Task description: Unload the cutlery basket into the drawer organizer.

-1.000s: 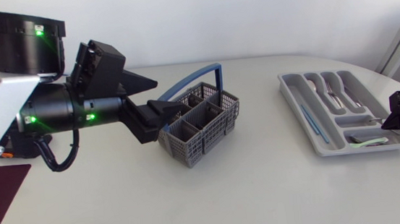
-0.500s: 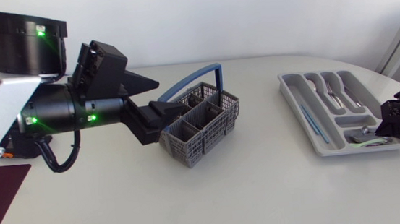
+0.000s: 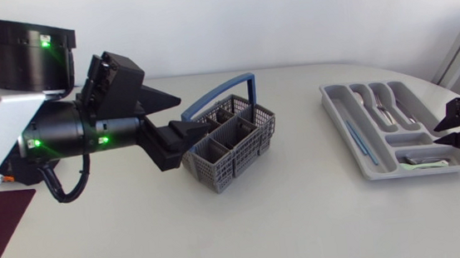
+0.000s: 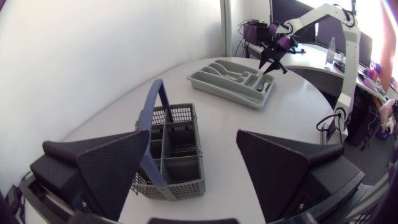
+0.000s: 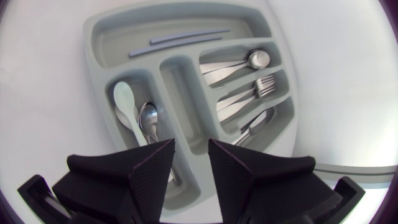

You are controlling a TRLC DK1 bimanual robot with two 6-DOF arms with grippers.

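While the grey plastic cutlery basket with its arched blue handle stands near the middle of the bench, toward the far edge, its compartments look empty in the left wrist view, so the unloading seems close to done. The left tool is released, its wedge fingers spread wide at the basket's near end, one finger just beside a corner and the handle between them. The right tool hangs over the grey moulded drawer organizer near the bench's right edge, fingers a narrow gap apart and grasping nothing. Below it lie a white plastic spoon beside metal spoons, forks and two slim blue-grey sticks, each in its own compartment. The risks I see are these: the right tool is close above the organizer, so a sideways pull-out could catch its rim or a protruding spoon and push the tray toward the bench edge; the left tool, if it swings or clenches off-centre, could hook the handle and tip the light basket.
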